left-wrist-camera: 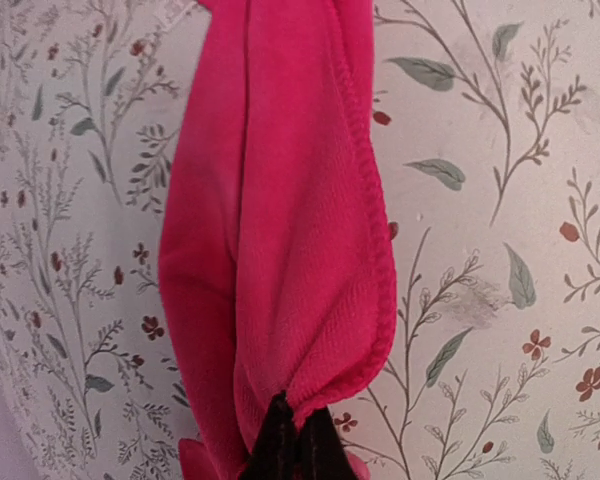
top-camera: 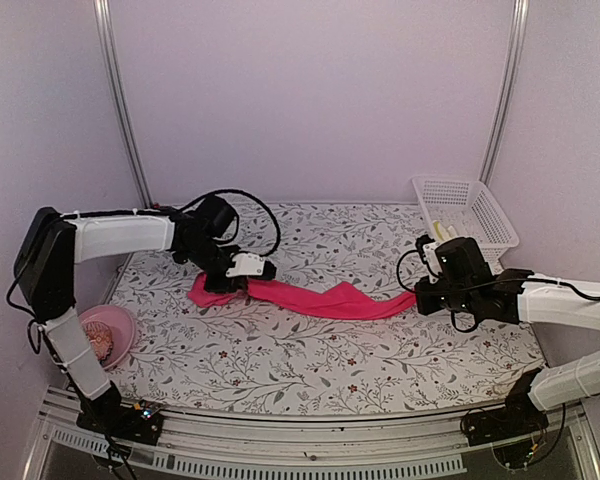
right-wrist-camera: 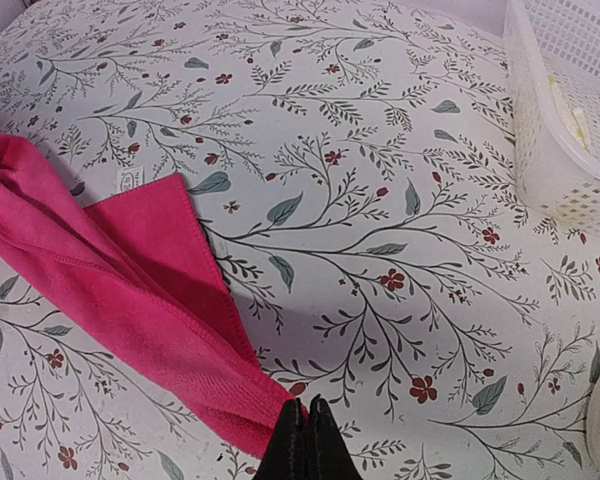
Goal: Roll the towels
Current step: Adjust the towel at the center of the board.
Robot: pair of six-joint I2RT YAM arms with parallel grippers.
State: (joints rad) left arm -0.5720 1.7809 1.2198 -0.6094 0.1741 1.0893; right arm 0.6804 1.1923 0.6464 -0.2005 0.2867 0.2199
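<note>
Towel (top-camera: 325,299) pinched by left hand (left-wrist-camera: 298,430), right hand (right-wrist-camera: 306,420); tablecloth stamp (right-wrist-camera: 130,178) illegible.

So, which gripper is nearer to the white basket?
Right. The right gripper is just in front of the white basket; the left gripper is far to its left.

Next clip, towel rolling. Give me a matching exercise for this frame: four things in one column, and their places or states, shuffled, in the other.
Things
1. pink towel
2. white basket
3. pink bowl
4. left gripper

Places or states
a. at the far right corner
b. at the near left corner
c. lying in a long band across the middle
d. shut on one bunched end of the cloth

Pairs: 1-c, 2-a, 3-b, 4-d
</note>
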